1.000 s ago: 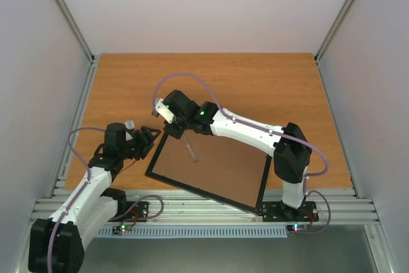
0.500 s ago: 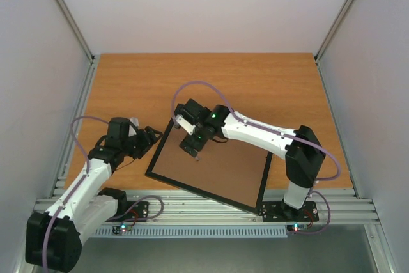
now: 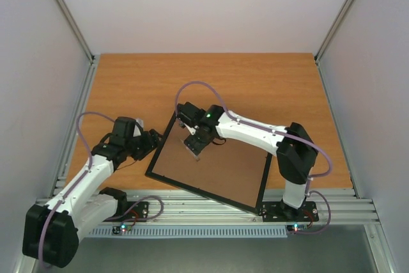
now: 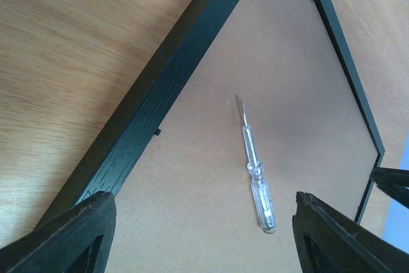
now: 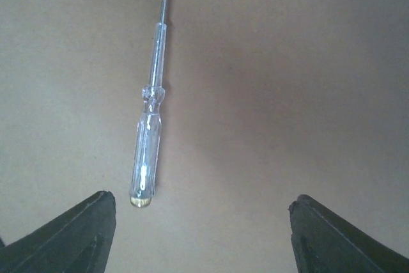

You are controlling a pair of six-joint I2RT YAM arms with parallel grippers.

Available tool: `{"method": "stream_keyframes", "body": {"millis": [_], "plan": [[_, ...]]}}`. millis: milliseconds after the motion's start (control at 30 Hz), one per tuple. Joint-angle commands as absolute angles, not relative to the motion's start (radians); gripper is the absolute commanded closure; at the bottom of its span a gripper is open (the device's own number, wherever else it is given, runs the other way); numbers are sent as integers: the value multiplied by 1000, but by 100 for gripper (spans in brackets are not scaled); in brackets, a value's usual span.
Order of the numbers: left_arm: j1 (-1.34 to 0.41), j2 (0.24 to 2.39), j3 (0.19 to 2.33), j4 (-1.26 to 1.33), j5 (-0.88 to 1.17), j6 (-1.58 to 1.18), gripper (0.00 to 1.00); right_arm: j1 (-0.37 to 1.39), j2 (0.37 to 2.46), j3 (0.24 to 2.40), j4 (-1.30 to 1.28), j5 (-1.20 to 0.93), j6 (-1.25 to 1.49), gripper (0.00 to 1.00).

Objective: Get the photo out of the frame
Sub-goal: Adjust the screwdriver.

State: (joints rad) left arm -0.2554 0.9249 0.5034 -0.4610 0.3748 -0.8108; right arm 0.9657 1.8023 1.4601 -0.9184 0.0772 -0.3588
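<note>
Fig. Top view w/ both wrist views. Thin black rectangular picture frame (image 3: 202,194) lies flat and face-down on the orange-brown wooden tabletop (image 3: 255,87), near the arm bases and turned at an angle to the table edge. Its plain brown backing board (image 3: 223,174) faces up and fills the frame; small black tabs show along the inner rim in the left wrist view. The print side can't be seen.

A slim screwdriver w/ clear plastic handle and thin metal shaft (image 5: 148,151) lies loose on the board, toward the frame's far-left corner.

R gripper (image 3: 195,148) hangs over the board directly above the screwdriver. Jaws are spread wide and grasp nothing; the tool sits nearer one finger, apart from both.

L gripper (image 3: 152,142) sits just beside the frame's left rim, pointing in toward the board. Jaws are likewise spread and hold nothing. Can't tell whether it touches the rim.
</note>
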Motion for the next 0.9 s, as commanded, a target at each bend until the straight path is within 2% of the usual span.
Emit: {"method": "stream_keyframes", "body": {"millis": [0, 200, 267, 867], "plan": [[-268, 938, 520, -450, 357, -798, 23, 973, 1885, 1518, -975, 46, -296, 29], [-272, 963, 518, -428, 360, -800, 23, 982, 1964, 1559, -974, 16, -272, 50], [-274, 973, 516, -419, 362, -803, 23, 984, 1988, 1573, -977, 11, -269, 53], [-284, 994, 498, -368, 378, -831, 23, 989, 2094, 1614, -973, -66, -235, 66]]}}
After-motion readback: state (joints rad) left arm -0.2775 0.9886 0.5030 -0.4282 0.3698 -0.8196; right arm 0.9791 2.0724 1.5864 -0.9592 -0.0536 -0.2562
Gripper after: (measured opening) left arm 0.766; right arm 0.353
